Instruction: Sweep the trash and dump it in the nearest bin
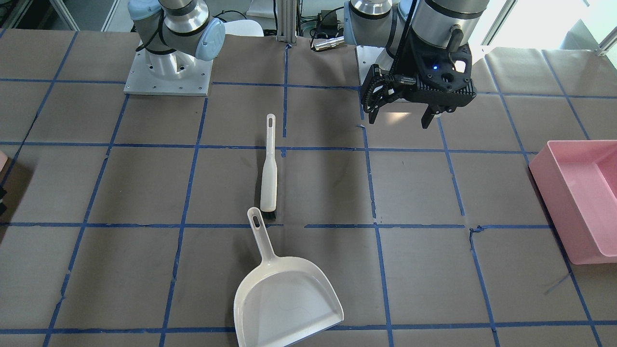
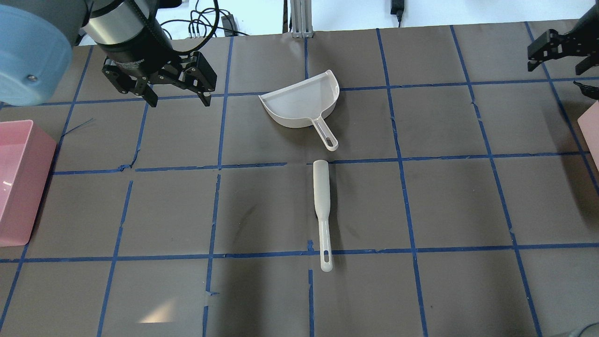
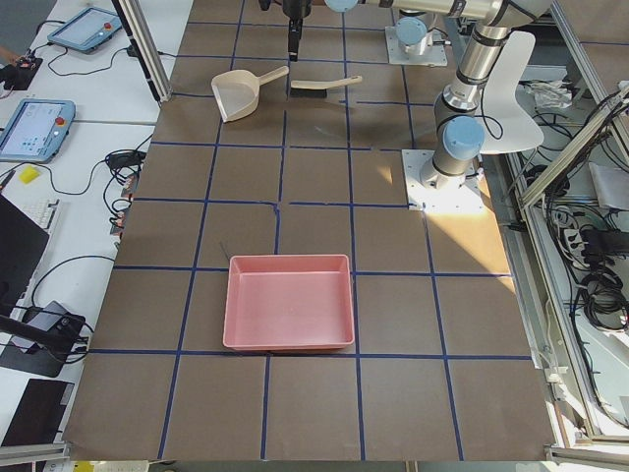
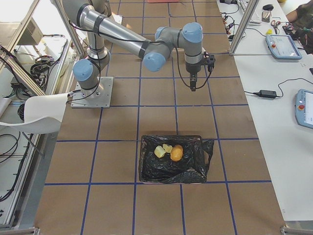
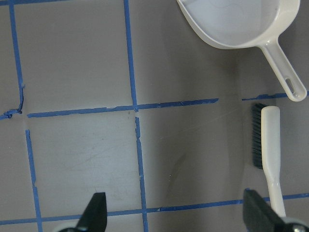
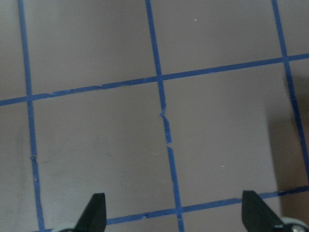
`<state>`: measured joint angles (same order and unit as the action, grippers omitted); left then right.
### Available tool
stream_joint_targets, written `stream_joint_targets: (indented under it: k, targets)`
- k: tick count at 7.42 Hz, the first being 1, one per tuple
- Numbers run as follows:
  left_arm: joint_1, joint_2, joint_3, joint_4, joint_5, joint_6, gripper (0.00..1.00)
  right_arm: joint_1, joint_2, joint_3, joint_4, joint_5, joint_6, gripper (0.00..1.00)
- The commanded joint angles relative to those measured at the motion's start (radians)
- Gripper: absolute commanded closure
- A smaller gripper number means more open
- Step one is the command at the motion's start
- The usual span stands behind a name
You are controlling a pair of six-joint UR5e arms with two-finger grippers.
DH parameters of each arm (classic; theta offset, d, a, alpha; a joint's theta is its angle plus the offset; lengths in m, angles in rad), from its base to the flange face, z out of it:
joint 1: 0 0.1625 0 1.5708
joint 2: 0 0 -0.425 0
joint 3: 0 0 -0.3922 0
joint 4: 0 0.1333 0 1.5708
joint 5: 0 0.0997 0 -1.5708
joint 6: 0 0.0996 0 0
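Note:
The trash lies inside the black-bag-lined bin (image 4: 146,171): a brown potato-shaped lump (image 4: 176,153), a tan pastry chunk (image 4: 168,148) and a pale green-white chunk (image 4: 159,152). Only a pinkish corner of this bin shows in the overhead view (image 2: 591,128). My left gripper (image 2: 178,96) is open and empty above the table, left of the white dustpan (image 2: 299,100); it also shows in its wrist view (image 5: 176,217). My right gripper (image 2: 557,65) is open and empty over bare table (image 6: 176,217), near the bin.
A white brush (image 2: 322,206) lies flat just behind the dustpan's handle, bristles toward it. The dustpan (image 1: 289,299) is empty. A large pink rectangular tub (image 2: 18,182) stands empty at the table's left end. Blue tape lines grid the brown table cover.

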<state>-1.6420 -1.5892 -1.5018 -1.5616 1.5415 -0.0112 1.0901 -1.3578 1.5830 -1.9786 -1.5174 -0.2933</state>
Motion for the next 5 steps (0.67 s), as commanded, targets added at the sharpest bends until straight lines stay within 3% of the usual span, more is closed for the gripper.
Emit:
stream_joint_targets:
  k: [1,5]
  targets:
    - [0.002,0.0,0.0,0.0,-0.001,0.0,0.0,-0.021,-0.021,-0.011,0.099,0.008,-0.017,0.0]
    - [0.005,0.009,-0.011,0.0,0.0,-0.001,0.0,0.297,-0.164,-0.011,0.248,-0.006,0.342,0.0]
